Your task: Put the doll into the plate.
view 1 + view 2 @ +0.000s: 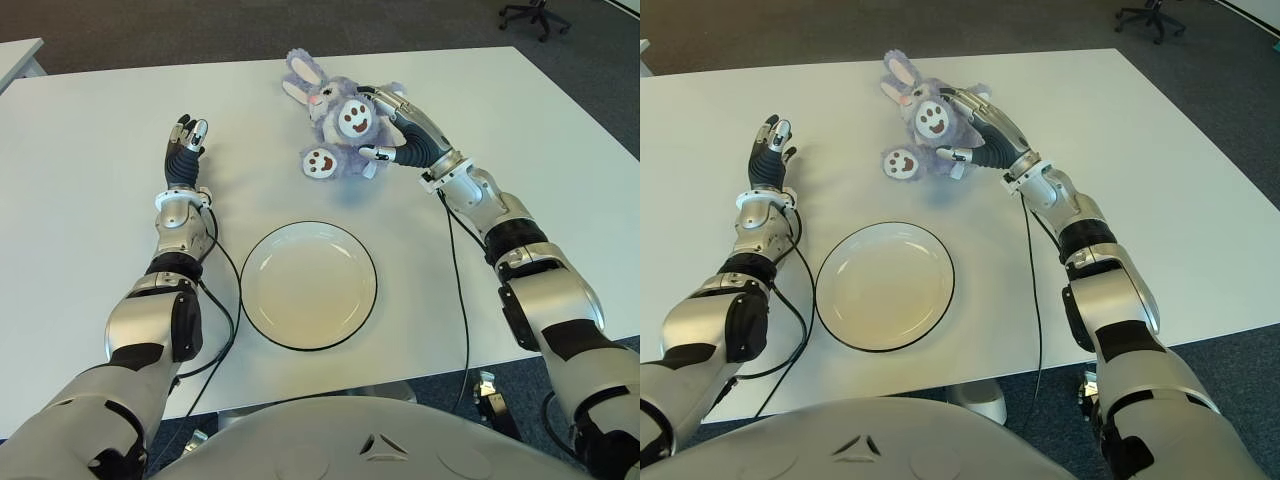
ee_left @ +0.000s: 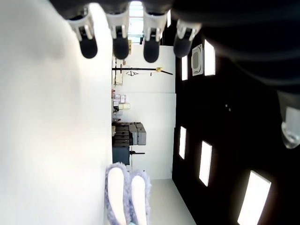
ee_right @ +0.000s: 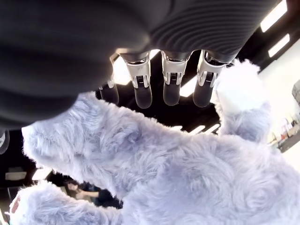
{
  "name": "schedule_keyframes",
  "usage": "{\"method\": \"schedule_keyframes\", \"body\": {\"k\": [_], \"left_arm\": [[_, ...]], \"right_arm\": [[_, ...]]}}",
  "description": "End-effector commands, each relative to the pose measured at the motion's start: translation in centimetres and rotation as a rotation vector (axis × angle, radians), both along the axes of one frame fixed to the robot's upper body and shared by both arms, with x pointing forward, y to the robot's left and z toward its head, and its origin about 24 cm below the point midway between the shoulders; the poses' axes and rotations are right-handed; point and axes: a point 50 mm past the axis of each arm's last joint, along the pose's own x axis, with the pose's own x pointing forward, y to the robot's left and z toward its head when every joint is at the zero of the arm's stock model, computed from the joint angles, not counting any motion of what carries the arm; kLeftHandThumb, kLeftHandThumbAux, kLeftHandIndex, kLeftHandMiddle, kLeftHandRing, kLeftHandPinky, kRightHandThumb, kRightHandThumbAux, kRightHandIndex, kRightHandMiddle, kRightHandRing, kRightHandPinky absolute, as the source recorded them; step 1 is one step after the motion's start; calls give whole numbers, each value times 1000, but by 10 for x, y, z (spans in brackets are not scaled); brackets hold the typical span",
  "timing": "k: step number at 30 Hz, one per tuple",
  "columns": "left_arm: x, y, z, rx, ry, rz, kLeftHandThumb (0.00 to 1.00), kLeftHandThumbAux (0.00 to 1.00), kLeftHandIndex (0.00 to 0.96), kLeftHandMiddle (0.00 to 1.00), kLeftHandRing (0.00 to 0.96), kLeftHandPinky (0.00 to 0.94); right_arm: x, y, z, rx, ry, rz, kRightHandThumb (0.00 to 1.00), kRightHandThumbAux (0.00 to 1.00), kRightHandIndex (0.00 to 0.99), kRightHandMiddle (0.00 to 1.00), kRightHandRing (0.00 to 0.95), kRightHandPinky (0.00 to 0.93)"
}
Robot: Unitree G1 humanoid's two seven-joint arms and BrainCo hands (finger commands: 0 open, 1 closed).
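Note:
The doll (image 1: 338, 128), a purple plush rabbit with white paw soles, lies on the white table (image 1: 90, 140) beyond the plate. My right hand (image 1: 372, 122) reaches around its right side, with the long fingers (image 3: 171, 89) stretched over the top and the thumb under a paw. The fingers stay straight and a gap shows between them and the fur (image 3: 178, 173), so the hand is open. The white plate (image 1: 308, 285) with a dark rim sits empty, nearer to me than the doll. My left hand (image 1: 187, 140) is open with fingers extended, left of the plate and doll.
Black cables (image 1: 222, 300) run along both forearms beside the plate. The table's near edge (image 1: 430, 372) is just below the plate. An office chair (image 1: 535, 15) stands on the floor at the far right, and a second table's corner (image 1: 15, 55) is at the far left.

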Motion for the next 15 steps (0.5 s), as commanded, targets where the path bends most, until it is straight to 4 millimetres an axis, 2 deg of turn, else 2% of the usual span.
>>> {"method": "schedule_keyframes", "body": {"k": [1, 15], "left_arm": [[-36, -14, -59, -74, 240, -16, 0, 397, 0, 98, 37, 0], [-35, -13, -58, -68, 241, -19, 0, 391, 0, 103, 37, 0]], "right_arm": [[-1, 0, -7, 40, 8, -28, 264, 242, 0, 0, 0, 0], [-1, 5, -7, 98, -14, -31, 266, 263, 0, 0, 0, 0]]}}
